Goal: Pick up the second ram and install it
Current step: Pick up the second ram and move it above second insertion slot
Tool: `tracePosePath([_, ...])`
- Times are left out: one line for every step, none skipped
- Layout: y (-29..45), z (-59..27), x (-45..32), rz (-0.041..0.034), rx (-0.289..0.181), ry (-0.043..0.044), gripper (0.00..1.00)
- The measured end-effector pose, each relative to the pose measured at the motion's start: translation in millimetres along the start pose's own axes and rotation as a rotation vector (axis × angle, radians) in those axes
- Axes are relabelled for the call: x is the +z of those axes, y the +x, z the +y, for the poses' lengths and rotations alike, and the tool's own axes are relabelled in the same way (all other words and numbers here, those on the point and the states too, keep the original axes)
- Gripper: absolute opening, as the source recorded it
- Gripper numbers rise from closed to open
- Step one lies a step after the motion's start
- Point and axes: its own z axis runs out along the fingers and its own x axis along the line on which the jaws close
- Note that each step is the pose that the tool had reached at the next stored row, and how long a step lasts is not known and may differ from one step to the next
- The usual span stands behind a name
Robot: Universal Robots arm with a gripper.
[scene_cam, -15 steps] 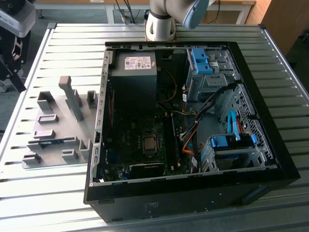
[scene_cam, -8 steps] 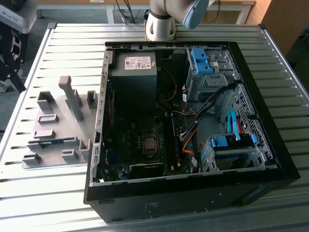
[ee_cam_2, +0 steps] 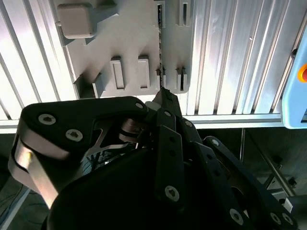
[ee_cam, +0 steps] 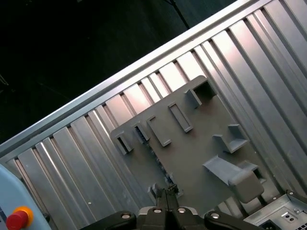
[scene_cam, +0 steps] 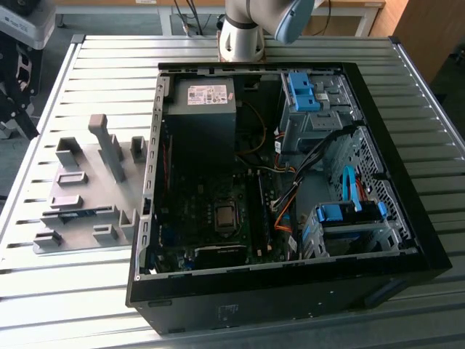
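Where the gripper hangs: well above the grey holder plate (ee_cam_2: 129, 38), with the gripper (ee_cam_2: 163, 96) seen from behind its black linkage in both wrist views (ee_cam: 166, 194)
Gripper state: fingers drawn together until they meet, with nothing between them
Second ram: the second ram (ee_cam_2: 159, 48) stands on its long edge on the holder plate and shows edge-on as a thin dark line (ee_cam: 156, 160) (its chips and label cannot be made out from this angle)
Ram's neighbours: small upright grey blocks (ee_cam_2: 181, 76) sit just beside its near end, with wider slotted blocks (ee_cam_2: 117, 72) further along the plate
Holder plate: lies flat on the slatted aluminium table (scene_cam: 94, 65), beside the computer case (scene_cam: 429, 247) on the exterior view's left (scene_cam: 87, 196)
Computer case: lies on its side with the panel off, showing the motherboard (scene_cam: 211, 189), the power supply (scene_cam: 207, 109) and blue drive-bay clips (scene_cam: 301, 91)
Arm: the base (scene_cam: 243, 36) stands at the far edge of the table, behind the case
Red button: sits on a pale blue housing (ee_cam_2: 295, 96) at the table's edge
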Motion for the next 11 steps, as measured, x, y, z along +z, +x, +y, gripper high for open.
tracePosePath([0.0,0.0,0.0,0.0002,-0.004,0.0001,0.10])
tracePosePath([0.1,0.0,0.0,0.0006,-0.014,0.0003,0.10])
tracePosePath([0.0,0.0,0.1,0.0012,-0.031,0.0006,0.10])
tracePosePath([0.0,0.0,0.3,0.0018,-0.049,0.0010,0.10])
tracePosePath([0.0,0.0,0.5,0.0025,-0.067,0.0013,0.10])
tracePosePath([0.0,0.0,0.7,0.0031,-0.085,0.0017,0.10])
tracePosePath([0.0,0.0,0.8,0.0039,-0.103,0.0020,0.10])
tracePosePath([0.0,-0.1,1.1,0.0046,-0.122,0.0023,0.10])
tracePosePath([0.0,-0.1,1.4,0.0053,-0.140,0.0027,0.10])
tracePosePath([0.0,0.0,1.6,0.0058,-0.154,0.0031,0.10])
tracePosePath([0.1,0.1,1.8,0.0059,-0.162,0.0037,0.10])
